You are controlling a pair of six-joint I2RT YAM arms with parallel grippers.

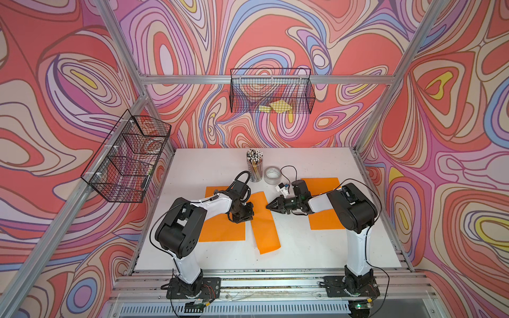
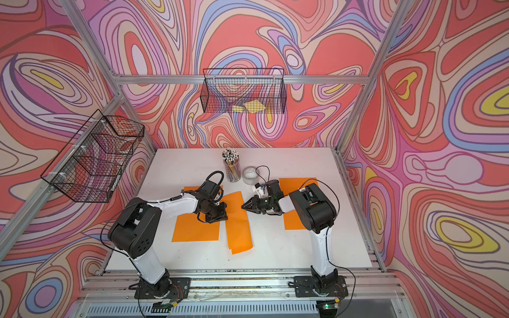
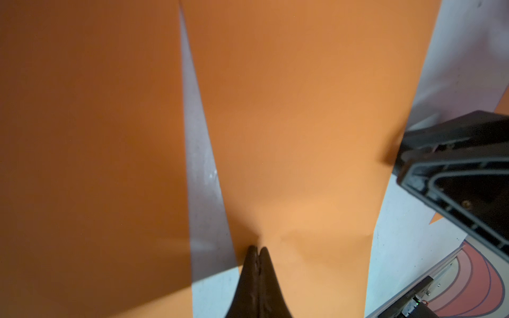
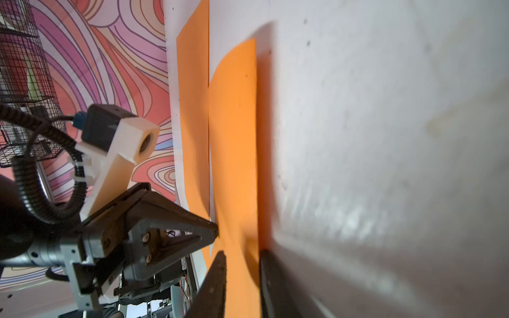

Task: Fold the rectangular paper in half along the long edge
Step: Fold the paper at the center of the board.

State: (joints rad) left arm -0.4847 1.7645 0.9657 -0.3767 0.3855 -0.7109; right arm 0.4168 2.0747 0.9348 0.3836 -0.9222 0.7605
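Rectangular paper (image 1: 265, 224), orange and doubled over into a narrow strip, lay slightly tilted just below the centre of both top views (image 2: 238, 225), on a white table (image 1: 303, 256). A second sheet (image 1: 220, 231) lay flat just left of it in the frame and a third sheet (image 1: 325, 220) lay well to its right, each partly under an arm. The left gripper (image 1: 242, 216) pointed down at the strip's left edge. The right gripper (image 1: 267, 206) reached in from the right, its tips at the strip's right edge. A pencil cup (image 1: 254, 168) and a tape roll (image 1: 272, 174) stood above centre.

In the left wrist view, the paper (image 3: 303, 137) filled the middle of the frame and the second sheet (image 3: 91, 137) filled the left side, with a thin wedge of table between them. The left gripper (image 3: 257, 252), at bottom centre, was fully closed. Its tips touched the paper near its edge, and no paper showed between the fingers.

In the right wrist view, the paper (image 4: 234, 137) ran up the centre, its top layer bowed. The right gripper (image 4: 242, 254), at the bottom, stood partly parted with the paper showing in the gap. Whether either finger touched the paper could not be told.
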